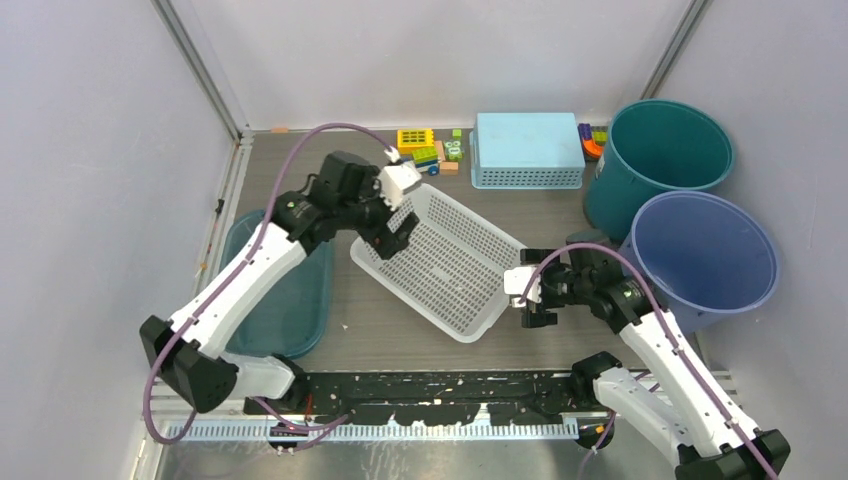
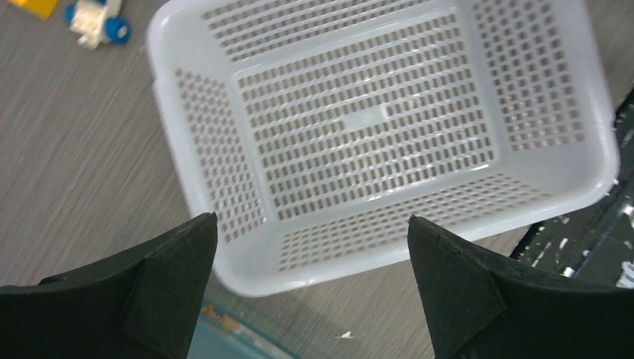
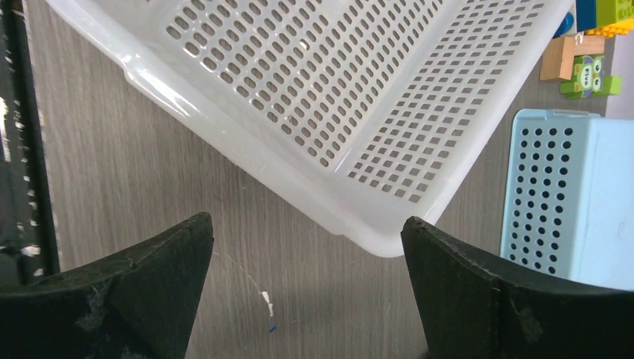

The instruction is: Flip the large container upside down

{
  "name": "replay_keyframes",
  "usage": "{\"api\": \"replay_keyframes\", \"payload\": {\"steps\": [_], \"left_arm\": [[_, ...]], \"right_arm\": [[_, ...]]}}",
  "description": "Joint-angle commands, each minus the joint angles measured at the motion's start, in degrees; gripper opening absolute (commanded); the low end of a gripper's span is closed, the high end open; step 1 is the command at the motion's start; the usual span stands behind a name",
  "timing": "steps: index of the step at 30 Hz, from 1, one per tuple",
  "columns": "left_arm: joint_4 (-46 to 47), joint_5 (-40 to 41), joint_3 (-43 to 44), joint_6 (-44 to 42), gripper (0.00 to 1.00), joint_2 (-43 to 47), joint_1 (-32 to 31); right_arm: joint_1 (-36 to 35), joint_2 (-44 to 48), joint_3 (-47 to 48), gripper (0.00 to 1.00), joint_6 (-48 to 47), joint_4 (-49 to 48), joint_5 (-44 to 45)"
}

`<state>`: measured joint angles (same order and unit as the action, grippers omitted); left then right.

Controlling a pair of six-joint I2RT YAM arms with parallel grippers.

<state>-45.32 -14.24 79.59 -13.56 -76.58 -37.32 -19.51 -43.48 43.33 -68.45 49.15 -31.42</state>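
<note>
The gray counter (image 1: 400, 340) carries a white slotted basket (image 1: 440, 262) at its middle. The basket lies open side up, set at a slant between the two arms. The left end effector (image 2: 312, 224) hangs over the basket's far-left corner, its fingers spread wide apart. The right end effector (image 3: 306, 224) sits just beside the near-right corner, its fingers likewise wide apart and gripping nothing.

Grey tabletop (image 1: 395, 335) carried a white basket (image 1: 440, 262) at centre, teal tray (image 1: 295, 300) left, pale blue basket (image 1: 528, 148) and toy blocks (image 1: 425, 148) behind, teal bucket (image 1: 650, 205) and blue bucket (image 1: 705, 300) right.
</note>
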Motion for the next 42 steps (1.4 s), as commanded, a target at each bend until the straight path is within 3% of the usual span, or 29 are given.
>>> {"api": "replay_keyframes", "payload": {"steps": [1, 11, 20, 28, 42], "left_arm": [[2.8, -0.2, -3.8, 0.6, 1.0, 5.1, 6.7], [4.9, -6.2, -15.5, -2.0, 1.0, 13.1, 20.1], [6.6, -8.2, -23.7, -2.2, 1.0, 21.8, 22.2], [7.5, -11.5, -24.8, -1.9, 1.0, 22.0, 25.8], [7.8, -14.2, -25.9, -2.1, 1.0, 23.7, 27.3]], "right_arm": [[-4.9, 0.0, -2.6, 1.0, -0.5, -6.1, 8.8], [-15.2, 2.3, -14.0, 1.0, -4.5, -18.4, 21.8], [-19.9, 3.6, -17.4, 0.92, -7.2, -26.1, 28.7], [-22.3, 3.1, -18.3, 0.85, -11.5, -26.8, 31.2], [-21.5, -7.3, -12.5, 0.8, -4.6, -37.1, 45.3]]}}
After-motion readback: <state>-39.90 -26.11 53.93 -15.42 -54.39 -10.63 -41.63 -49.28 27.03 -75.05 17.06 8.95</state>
